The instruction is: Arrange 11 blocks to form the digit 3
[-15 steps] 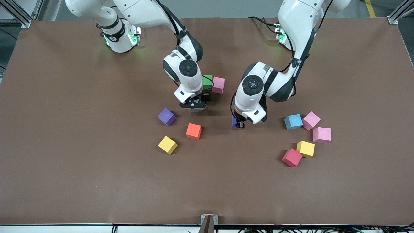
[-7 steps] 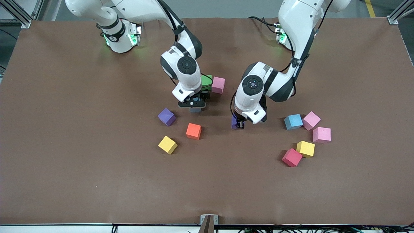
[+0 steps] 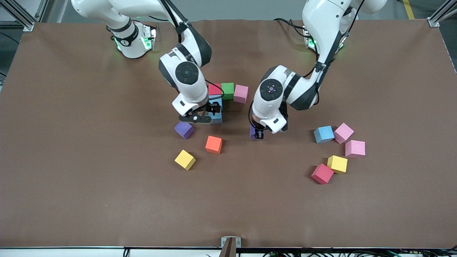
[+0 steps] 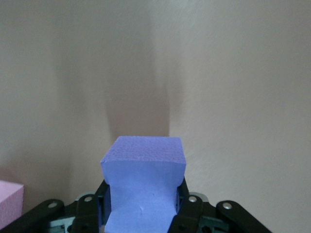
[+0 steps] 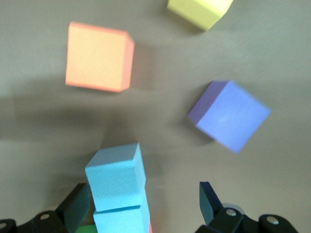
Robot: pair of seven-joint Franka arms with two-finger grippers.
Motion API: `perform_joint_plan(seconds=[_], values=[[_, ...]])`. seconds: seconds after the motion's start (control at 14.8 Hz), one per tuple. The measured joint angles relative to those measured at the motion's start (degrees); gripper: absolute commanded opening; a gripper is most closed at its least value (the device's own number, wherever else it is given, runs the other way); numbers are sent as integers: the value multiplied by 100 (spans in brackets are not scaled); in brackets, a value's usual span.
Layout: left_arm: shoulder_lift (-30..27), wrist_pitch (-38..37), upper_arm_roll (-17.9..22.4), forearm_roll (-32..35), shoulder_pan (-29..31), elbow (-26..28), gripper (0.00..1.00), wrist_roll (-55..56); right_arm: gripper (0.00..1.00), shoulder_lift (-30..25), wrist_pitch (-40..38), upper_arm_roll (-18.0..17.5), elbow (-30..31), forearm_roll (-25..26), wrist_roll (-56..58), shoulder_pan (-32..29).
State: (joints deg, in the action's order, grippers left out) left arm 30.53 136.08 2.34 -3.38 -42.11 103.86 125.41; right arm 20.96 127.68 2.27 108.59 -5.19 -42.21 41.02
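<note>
Across the brown table [image 3: 71, 178] the right arm [image 3: 185, 73] has swung out toward 9 o'clock on the front view since a second ago. That uncovers a red block [image 3: 214, 89] that it hid before. The left arm [image 3: 273, 89] has also eased a touch toward 9 o'clock, elbow high and wrist pointing down.

The right gripper [image 3: 195, 117] hangs high over the table at 1 o'clock of the loose purple block [image 3: 184, 130], and its fingers [image 5: 209, 199] are spread wide with nothing pinched. The left gripper [image 3: 257, 135] sits over bare table, with its fingers [image 4: 182, 208] clamped on a held purple block [image 4: 143, 184].

Now the digit 3 so far. The red block, green block [image 3: 227, 90] and pink block [image 3: 241, 93] stand in a touching row. Two blue blocks [image 3: 216, 112] run from the red one toward 6 o'clock.

An orange block [image 3: 214, 144] and a yellow block [image 3: 185, 159] lie loose at 6 o'clock of the right gripper. Toward the left arm's end, five more blocks [image 3: 337, 153] sit in a loose cluster.
</note>
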Motion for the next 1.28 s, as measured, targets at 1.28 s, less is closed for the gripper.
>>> perform_joint_plan(seconds=[1.28], values=[[703, 430, -6, -131, -973, -453, 46, 1154, 100, -102, -303, -65, -269, 3, -362, -1372]])
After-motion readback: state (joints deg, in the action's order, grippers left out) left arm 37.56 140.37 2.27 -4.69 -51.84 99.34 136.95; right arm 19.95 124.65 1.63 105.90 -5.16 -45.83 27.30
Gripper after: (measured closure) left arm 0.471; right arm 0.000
